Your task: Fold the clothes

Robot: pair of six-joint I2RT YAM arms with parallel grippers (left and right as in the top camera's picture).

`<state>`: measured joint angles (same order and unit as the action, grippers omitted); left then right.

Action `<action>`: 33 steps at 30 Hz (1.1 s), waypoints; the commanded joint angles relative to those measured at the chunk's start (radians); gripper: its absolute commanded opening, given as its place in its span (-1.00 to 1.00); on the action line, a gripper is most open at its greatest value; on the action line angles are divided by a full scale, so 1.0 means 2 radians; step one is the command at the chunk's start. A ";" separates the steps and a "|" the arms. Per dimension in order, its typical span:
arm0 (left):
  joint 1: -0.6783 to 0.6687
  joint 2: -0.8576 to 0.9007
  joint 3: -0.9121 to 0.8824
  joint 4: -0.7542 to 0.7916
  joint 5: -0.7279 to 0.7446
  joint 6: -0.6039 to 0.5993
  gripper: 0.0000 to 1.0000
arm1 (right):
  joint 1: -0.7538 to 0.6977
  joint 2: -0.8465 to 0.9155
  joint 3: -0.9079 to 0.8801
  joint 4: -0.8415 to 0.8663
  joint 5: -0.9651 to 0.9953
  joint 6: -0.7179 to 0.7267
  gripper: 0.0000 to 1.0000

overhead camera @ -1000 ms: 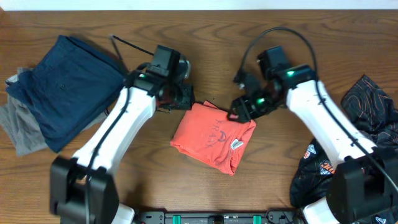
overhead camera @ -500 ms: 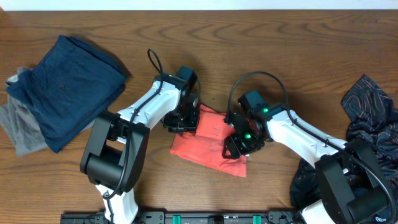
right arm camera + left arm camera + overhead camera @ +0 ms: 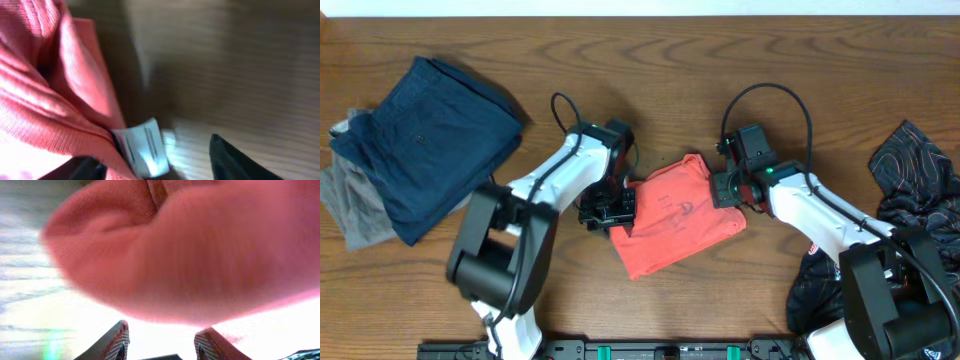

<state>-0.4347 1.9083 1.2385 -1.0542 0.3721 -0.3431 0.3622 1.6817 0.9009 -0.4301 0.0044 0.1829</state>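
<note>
**Shirt swung round between the tools**

Since half a second ago the shirt has turned on the bench; its long axis then ran from upper left to lower right in the overhead view, and now it runs from lower left to upper right. The left tool has come down from the upper corner to the left edge; the right tool has left the lower part for the right edge.

The shirt lies as a folded packet at mid-bench, directly between the tools; each stands at an opposite end, so neither arm is clearly nearer. On the left tool the fingers are parted with bright bench between them and cloth bulging just beyond the tips; it is released. The right tool's jaws stand apart astride the hem, the white label between them with a clear gap beside it; released, by my reading.

The axis runs roughly tool to tool; a further fold would likely carry one end toward the other. The blue pile lies left; dark clothes lie right.
</note>
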 commanded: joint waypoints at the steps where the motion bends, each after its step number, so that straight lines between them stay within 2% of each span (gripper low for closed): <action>1: 0.007 -0.061 0.001 0.028 -0.044 -0.010 -0.13 | -0.004 0.001 0.038 -0.026 0.052 -0.014 0.34; 3: 0.010 -0.084 0.001 0.065 -0.064 -0.006 -0.04 | -0.004 -0.008 0.069 -0.069 0.048 -0.011 0.29; 7: 0.010 -0.101 0.001 0.150 -0.077 0.047 0.15 | -0.004 -0.039 0.126 -0.157 0.006 0.014 0.18; 13: 0.010 -0.073 0.001 0.206 -0.076 0.067 0.17 | -0.003 -0.059 0.128 -0.204 -0.105 0.034 0.12; 20: 0.010 -0.009 0.001 0.169 -0.068 0.067 0.17 | 0.022 -0.054 0.052 -0.200 -0.150 0.038 0.11; 26: 0.008 0.022 -0.002 0.118 -0.050 0.066 0.16 | 0.031 -0.054 -0.034 -0.130 -0.145 0.047 0.12; 33: 0.000 0.022 -0.012 0.041 0.050 0.064 0.04 | 0.003 -0.054 -0.075 -0.027 -0.006 0.053 0.15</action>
<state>-0.4225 1.9392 1.2274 -0.9371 0.3523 -0.2276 0.4091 1.5654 0.7704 -0.5270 -0.1967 0.2710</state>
